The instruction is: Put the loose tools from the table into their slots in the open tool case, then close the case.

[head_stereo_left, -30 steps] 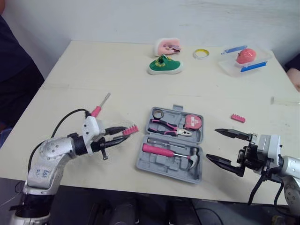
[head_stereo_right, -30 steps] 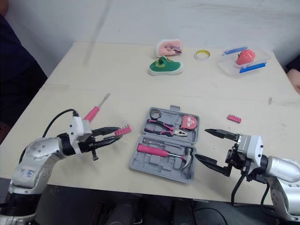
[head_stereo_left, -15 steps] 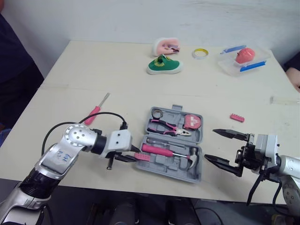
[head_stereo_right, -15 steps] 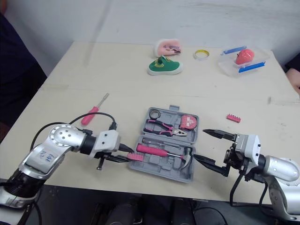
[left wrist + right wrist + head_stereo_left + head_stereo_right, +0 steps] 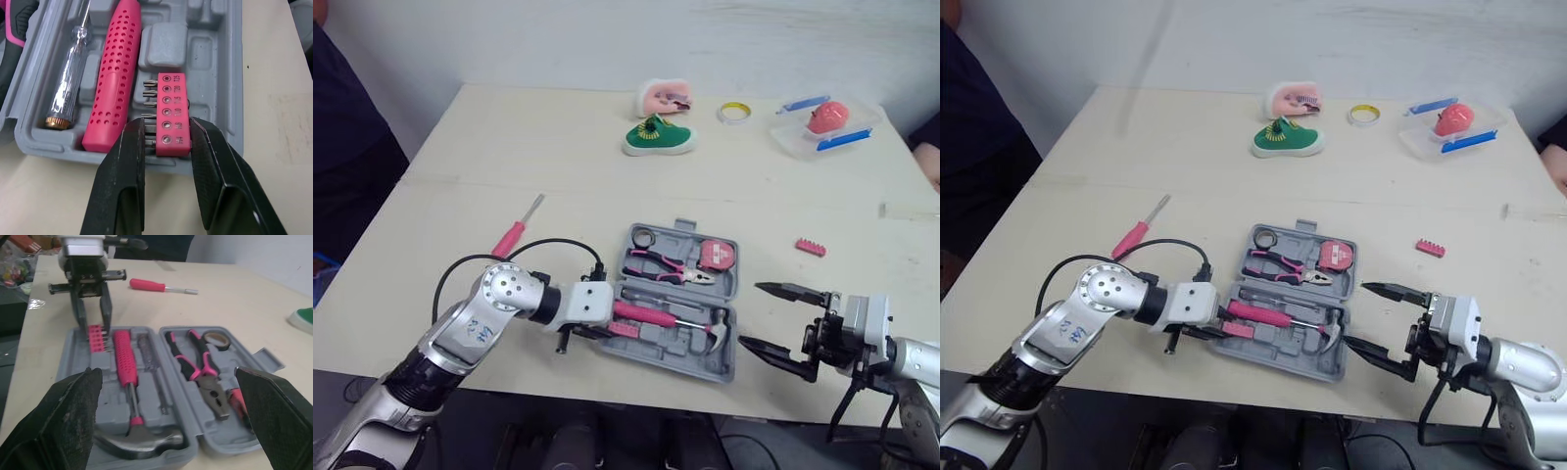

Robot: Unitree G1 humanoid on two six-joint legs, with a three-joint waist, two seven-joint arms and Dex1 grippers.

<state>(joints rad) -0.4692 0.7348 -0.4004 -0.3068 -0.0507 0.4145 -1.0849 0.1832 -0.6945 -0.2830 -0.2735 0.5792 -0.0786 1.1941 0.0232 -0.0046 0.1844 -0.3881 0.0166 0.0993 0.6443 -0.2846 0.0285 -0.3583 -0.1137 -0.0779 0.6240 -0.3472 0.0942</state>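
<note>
**Left gripper pinching bit strip at case's near-left corner; right gripper spread, empty**

Head cam: the open tool case (image 5: 651, 345) sits on the table (image 5: 509, 147), near the front edge, about centre. The left gripper (image 5: 610, 331) is at the case's near-left corner, pinching a pink bit strip (image 5: 626, 330). In the case are a pink-handled hammer (image 5: 646, 314), pliers (image 5: 666, 269), a tape measure (image 5: 715, 256) and a tape roll (image 5: 643, 236). Loose on the table are a pink screwdriver (image 5: 517, 231) left of the case and a second bit strip (image 5: 810, 247) to its right. The right gripper (image 5: 752, 314) hovers just right of the case's near-right corner, fingers spread wide, holding nothing. On the far side are a green shoe (image 5: 658, 137), a yellow tape ring (image 5: 734, 113) and a clear tray (image 5: 788, 142).

Left wrist: both fingers (image 5: 129, 161) clamp one end of the bit strip, bits pointing toward the hammer handle. The strip lies over the corner recess just beside the handle; can't tell if it's seated. A clear-handled driver (image 5: 68, 83) lies in the slot on the handle's other side.

Right wrist: the black fingers (image 5: 73, 406) are far apart, framing the open case, no contact. The left gripper stands on the strip at the case's left end. The pink screwdriver lies on the table beyond it.
</note>
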